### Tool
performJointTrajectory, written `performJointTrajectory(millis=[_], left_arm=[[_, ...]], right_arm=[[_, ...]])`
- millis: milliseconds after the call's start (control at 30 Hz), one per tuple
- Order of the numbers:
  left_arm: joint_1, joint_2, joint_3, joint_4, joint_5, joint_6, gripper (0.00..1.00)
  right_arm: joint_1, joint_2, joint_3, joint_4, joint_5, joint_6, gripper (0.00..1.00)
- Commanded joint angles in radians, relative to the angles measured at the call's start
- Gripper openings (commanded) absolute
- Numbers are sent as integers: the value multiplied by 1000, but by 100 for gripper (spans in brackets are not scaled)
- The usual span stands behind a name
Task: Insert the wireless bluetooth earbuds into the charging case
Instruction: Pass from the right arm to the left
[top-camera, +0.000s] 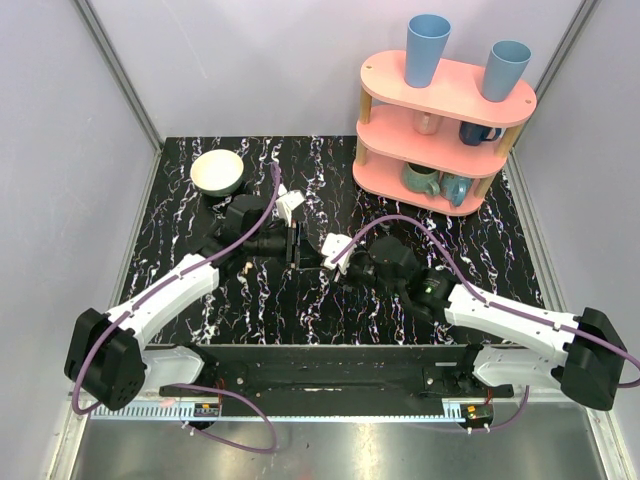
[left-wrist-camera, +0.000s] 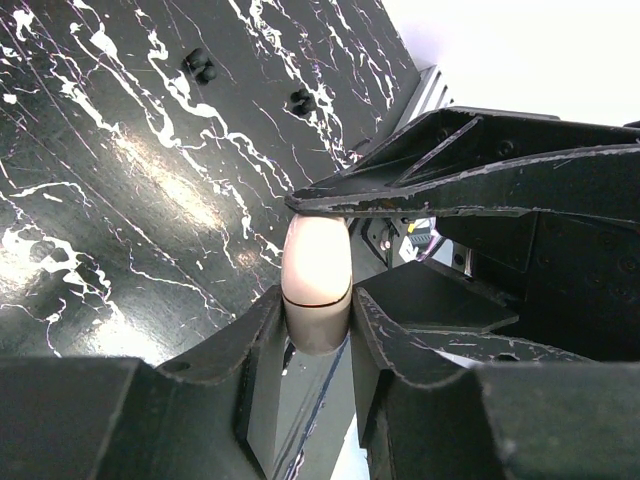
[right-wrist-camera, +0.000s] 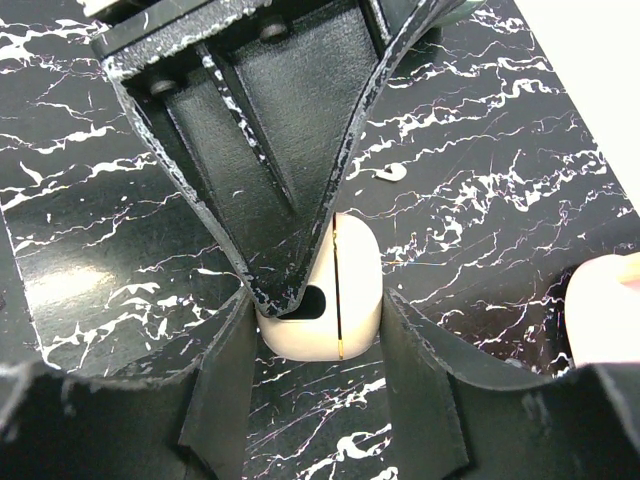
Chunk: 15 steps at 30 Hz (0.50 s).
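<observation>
My left gripper (left-wrist-camera: 318, 305) is clamped on the charging case (right-wrist-camera: 355, 270) over the middle of the table (top-camera: 250, 310), and my right gripper (right-wrist-camera: 320, 310) pinches it from the other side. The lid looks nearly closed, I think. I see no earbuds, so inserting them is all still to do.

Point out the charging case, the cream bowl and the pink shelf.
charging case (right-wrist-camera: 355, 290): right wrist view, on its shell right of the seam.
cream bowl (top-camera: 216, 170): top external view, on its bare inside.
pink shelf (top-camera: 457, 82): top external view, on the bare middle of its top board.
</observation>
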Motion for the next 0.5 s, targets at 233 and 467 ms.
performJointTrajectory(millis=[233,467], left_arm=[[-20,-108,4,66,-152,94,0],[-20,-212,-22,168,-270,205,0]], right_arm=[[8,-84,43,26,88,110,77],[9,-221,55,2,40,286,95]])
